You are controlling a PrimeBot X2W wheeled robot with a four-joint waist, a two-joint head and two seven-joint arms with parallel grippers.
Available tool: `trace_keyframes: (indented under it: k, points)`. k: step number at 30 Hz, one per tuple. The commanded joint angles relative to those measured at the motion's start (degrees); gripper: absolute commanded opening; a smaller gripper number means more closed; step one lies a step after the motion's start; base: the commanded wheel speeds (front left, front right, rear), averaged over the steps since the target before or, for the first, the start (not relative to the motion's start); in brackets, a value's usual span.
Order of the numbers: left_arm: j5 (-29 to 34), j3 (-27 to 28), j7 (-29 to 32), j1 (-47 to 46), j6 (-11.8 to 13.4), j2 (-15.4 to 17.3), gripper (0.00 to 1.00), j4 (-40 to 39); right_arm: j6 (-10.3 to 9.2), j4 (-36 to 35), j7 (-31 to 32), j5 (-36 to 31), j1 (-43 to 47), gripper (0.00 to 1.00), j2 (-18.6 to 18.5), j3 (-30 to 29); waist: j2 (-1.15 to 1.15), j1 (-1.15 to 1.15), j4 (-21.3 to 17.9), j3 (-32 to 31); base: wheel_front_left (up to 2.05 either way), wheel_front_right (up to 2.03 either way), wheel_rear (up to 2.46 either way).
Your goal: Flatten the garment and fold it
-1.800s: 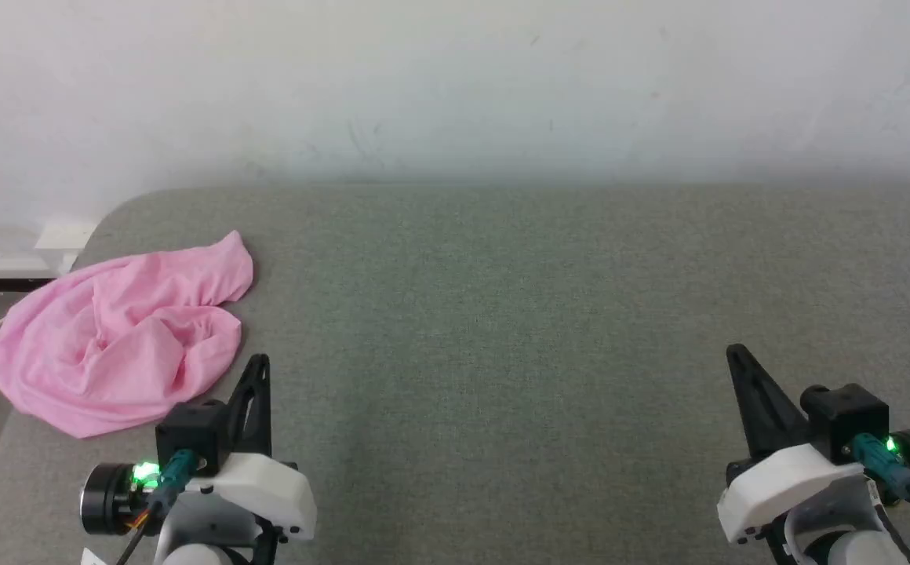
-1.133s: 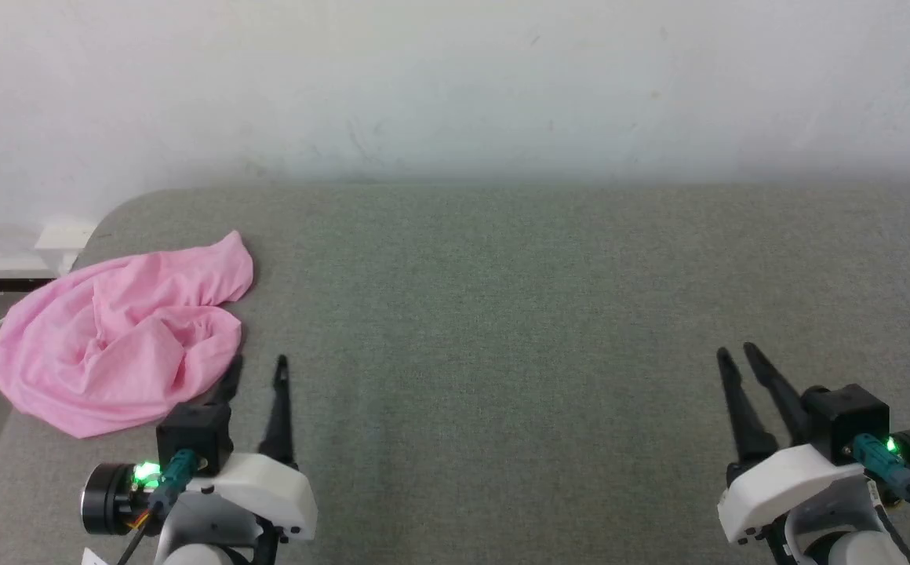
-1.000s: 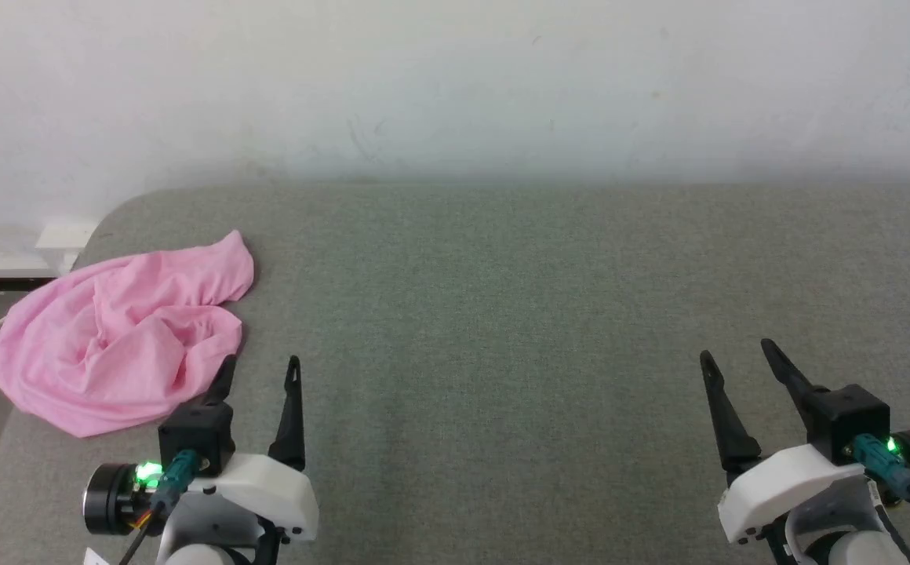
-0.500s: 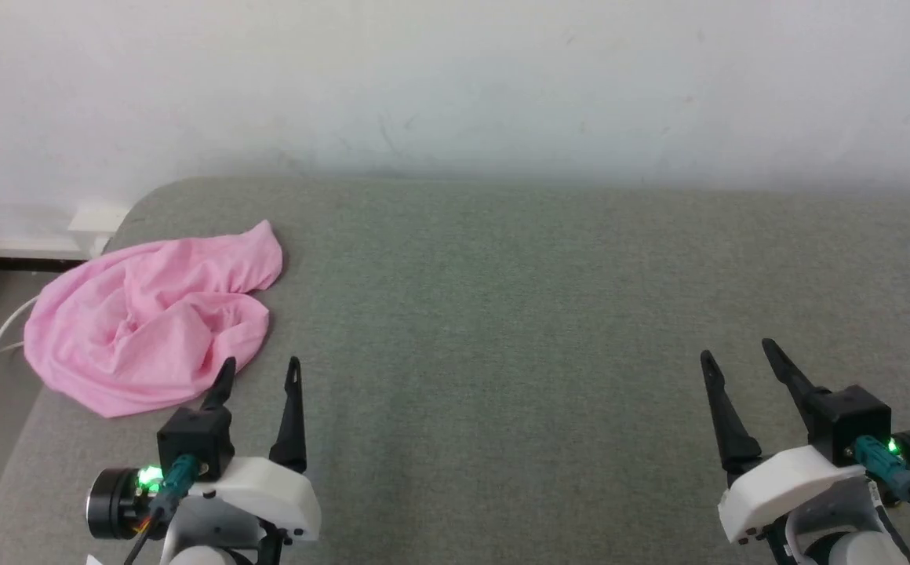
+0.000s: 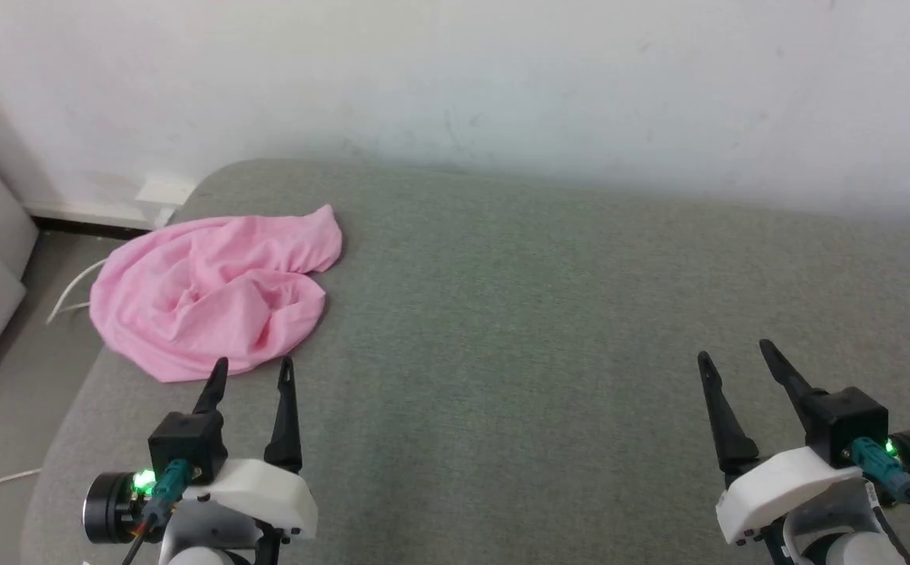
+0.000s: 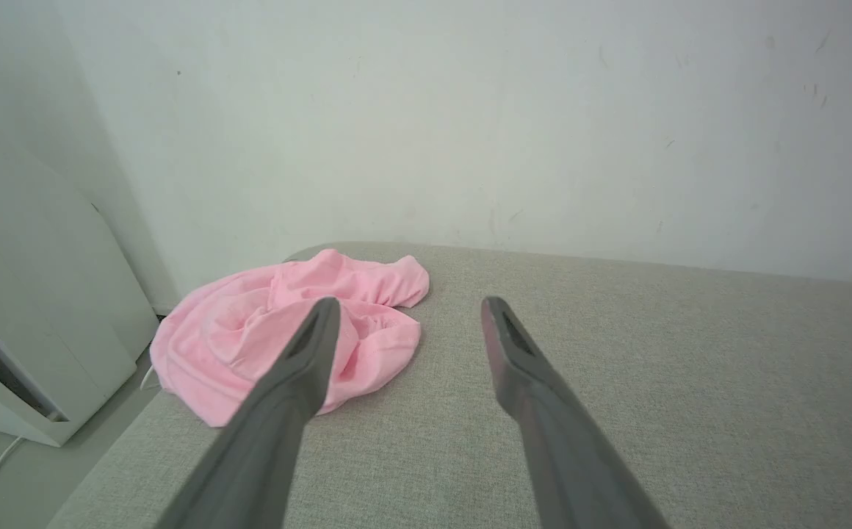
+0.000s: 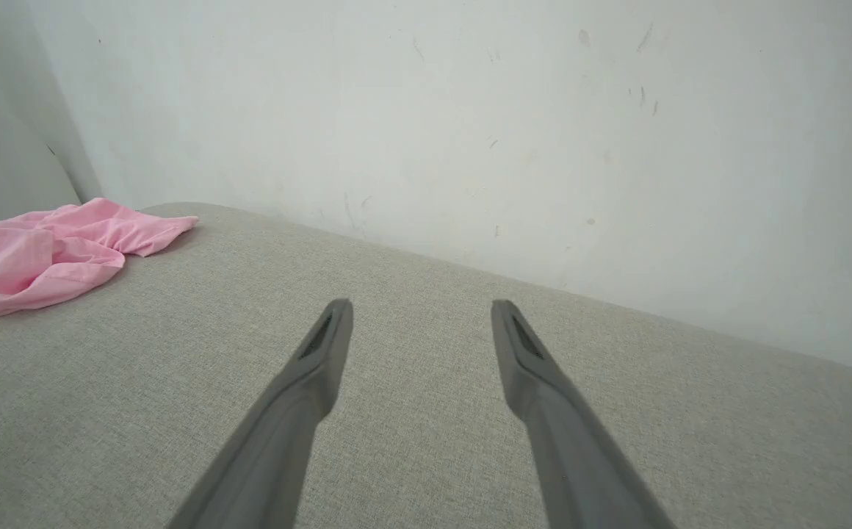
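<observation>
The garment (image 5: 216, 294) is a crumpled light-pink heap of thin cloth at the far left corner of the grey padded surface (image 5: 549, 329). It also lies ahead-left in the left wrist view (image 6: 250, 334) and at the far left of the right wrist view (image 7: 44, 253). My left gripper (image 5: 253, 365) stands open just in front of the heap's near edge, with nothing between its fingers (image 6: 308, 353). Far to the right, my right gripper (image 5: 733, 351) is open and empty above bare cloth, its fingers (image 7: 327, 345) spread.
A white wall (image 5: 455, 71) rises right behind the surface. Its left edge drops to a grey floor (image 5: 0, 424) with a white cable (image 5: 70, 286). A pale appliance (image 6: 22, 308) stands left of that corner.
Both grippers went from shut to open. The head camera has turned left, so the garment sits further right and higher in the picture; the garment itself has not moved.
</observation>
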Motion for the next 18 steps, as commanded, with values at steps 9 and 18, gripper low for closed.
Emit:
trace_keyframes:
  k: [9, 18]
  points:
    - [-1.55, -0.29, -1.31, 0.1, 1.47, 0.72, 1.0, 0.34, -0.04, 0.34, -0.78, 0.05, -0.49, 1.0, 0.09, 0.42, 0.0, 0.0, 5.31, 0.0, -0.01, -0.01, -0.01]
    - [-2.48, -0.65, -2.09, 0.4, 2.58, 1.09, 1.0, 0.37, -0.05, 0.64, -1.28, 0.24, -0.57, 1.0, 0.1, 0.58, 0.0, 0.0, 8.15, -0.13, -0.06, -0.06, -0.06]
